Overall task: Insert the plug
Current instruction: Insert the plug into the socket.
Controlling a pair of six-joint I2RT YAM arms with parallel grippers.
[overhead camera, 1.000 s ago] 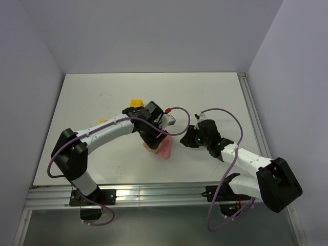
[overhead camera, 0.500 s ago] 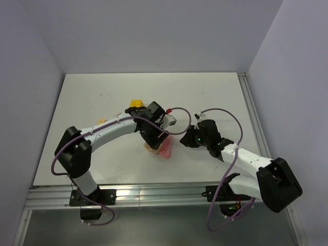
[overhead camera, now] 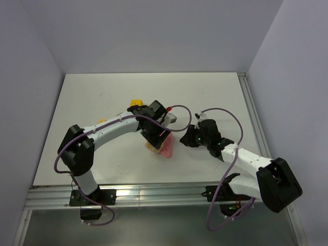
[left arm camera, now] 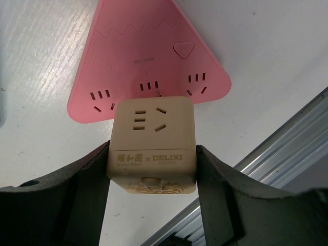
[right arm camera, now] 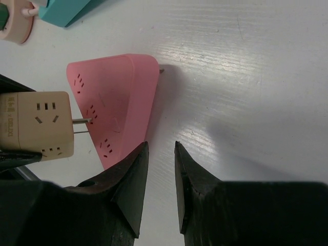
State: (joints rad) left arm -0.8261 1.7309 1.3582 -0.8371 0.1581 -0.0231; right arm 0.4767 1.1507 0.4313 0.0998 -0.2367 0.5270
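Observation:
My left gripper (left arm camera: 152, 154) (overhead camera: 156, 138) is shut on a beige cube adapter (left arm camera: 152, 138) (right arm camera: 38, 123), one finger on each side. The cube hangs over a pink triangular power strip (left arm camera: 148, 56) (right arm camera: 115, 102) (overhead camera: 166, 148) lying on the table. Its metal prongs (right arm camera: 82, 123) reach to the strip's face. The plug (right arm camera: 64, 10), a mint-green block, shows only in part at the top left edge of the right wrist view, with its prongs hidden. My right gripper (right arm camera: 160, 146) (overhead camera: 186, 138) is low beside the strip's right edge, its jaws a little apart and empty.
A yellow block (overhead camera: 136, 104) and a small orange-yellow piece (overhead camera: 102, 121) lie behind the left arm. A round beige thing (right arm camera: 15, 23) with a white cord sits next to the plug. An aluminium rail (overhead camera: 154, 192) (left arm camera: 287, 138) runs along the near table edge.
The left arm has swung slightly to the right with the cube still gripped. The right arm has not moved.

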